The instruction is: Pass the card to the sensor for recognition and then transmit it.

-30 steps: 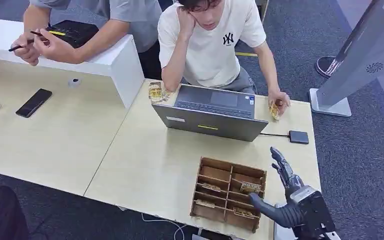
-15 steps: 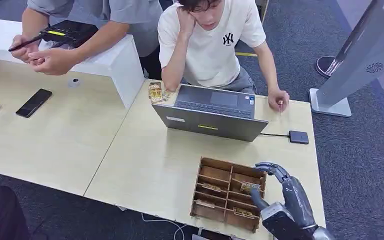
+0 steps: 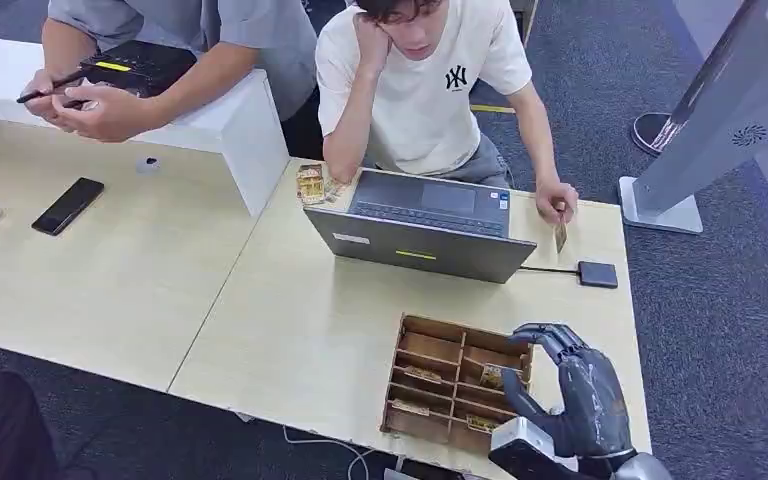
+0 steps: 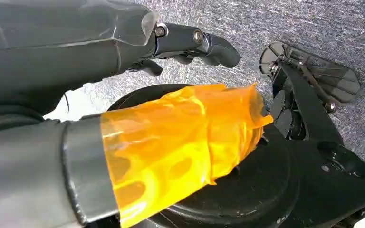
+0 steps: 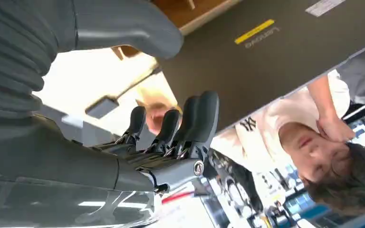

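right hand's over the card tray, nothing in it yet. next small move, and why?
Probably lower the right hand and pinch the card standing in the wooden tray: the fingers curl above the tray's right edge, thumb beside that card, nothing visibly held.

Laptop [image 3: 430,228] behind compartment tray [image 3: 453,384], sensor [image 3: 597,273] right of laptop, phone [image 3: 67,205] far left

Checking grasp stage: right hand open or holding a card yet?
Open. The right hand hovers over the wooden tray, fingers apart, nothing between them.
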Controlling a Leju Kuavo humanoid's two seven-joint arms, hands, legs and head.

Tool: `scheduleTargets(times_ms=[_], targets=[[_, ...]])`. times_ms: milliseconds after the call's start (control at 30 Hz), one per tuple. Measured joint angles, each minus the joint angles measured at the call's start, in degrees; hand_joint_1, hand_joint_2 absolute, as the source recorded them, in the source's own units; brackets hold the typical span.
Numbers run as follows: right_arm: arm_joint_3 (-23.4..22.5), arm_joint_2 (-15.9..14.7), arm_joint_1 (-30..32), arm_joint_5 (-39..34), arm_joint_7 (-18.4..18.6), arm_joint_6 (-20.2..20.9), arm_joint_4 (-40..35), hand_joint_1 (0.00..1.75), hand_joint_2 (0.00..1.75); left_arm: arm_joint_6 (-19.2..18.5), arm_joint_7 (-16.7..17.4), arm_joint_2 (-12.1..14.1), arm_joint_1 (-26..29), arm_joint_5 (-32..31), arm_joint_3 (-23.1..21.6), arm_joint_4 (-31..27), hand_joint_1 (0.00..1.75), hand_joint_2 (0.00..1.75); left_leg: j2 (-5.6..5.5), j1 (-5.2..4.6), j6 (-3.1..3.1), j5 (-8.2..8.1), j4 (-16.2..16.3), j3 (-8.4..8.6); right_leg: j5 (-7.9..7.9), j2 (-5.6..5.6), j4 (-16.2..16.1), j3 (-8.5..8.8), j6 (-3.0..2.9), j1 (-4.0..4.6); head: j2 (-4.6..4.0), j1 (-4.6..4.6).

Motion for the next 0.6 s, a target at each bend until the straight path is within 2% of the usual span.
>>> scheduleTargets(times_ms=[100, 333, 400, 500, 600], targets=[[0.42, -0.33, -0.3, 1.61, 0.5, -0.7, 0.2, 0.8, 1.75, -0.02, 0.04, 0.0, 0.0, 0.0, 0.0, 0.0, 0.0, 0.0, 0.0, 0.0, 0.0, 0.0, 0.0, 0.0, 0.0, 0.0, 0.0, 0.0, 0.0, 0.0, 0.0, 0.0], [1.42, -1.03, -0.66, 5.0, 1.53, -1.97, 0.57, 0.93, 1.75, -0.02, 0.09, 0.0, 0.0, -0.02, 0.0, 0.0, 0.0, 0.0, 0.0, 0.0, 0.0, 0.0, 0.0, 0.0, 0.0, 0.0, 0.0, 0.0, 0.0, 0.0, 0.0, 0.0], [1.66, -1.22, -0.79, 5.83, 1.79, -2.34, 0.74, 0.89, 1.75, -0.02, 0.11, 0.0, 0.0, -0.02, 0.0, 0.0, 0.0, 0.0, 0.0, 0.0, 0.0, 0.0, 0.0, 0.0, 0.0, 0.0, 0.0, 0.0, 0.0, 0.0, 0.0, 0.0], [2.19, -1.29, -1.12, 7.25, 2.08, -2.75, 0.96, 0.93, 1.75, -0.04, 0.11, 0.0, 0.0, -0.07, 0.0, 0.0, 0.0, 0.0, 0.0, 0.0, 0.0, 0.0, 0.0, 0.0, 0.0, 0.0, 0.0, 0.0, 0.0, 0.0, 0.0, 0.0], [2.82, -1.44, -1.47, 8.83, 2.18, -3.08, 1.42, 0.86, 1.75, -0.07, 0.11, 0.0, 0.0, -0.17, 0.0, 0.0, 0.0, 0.0, 0.0, 0.0, 0.0, 0.0, 0.0, 0.0, 0.0, 0.0, 0.0, 0.0, 0.0, 0.0, 0.0, 0.0]])
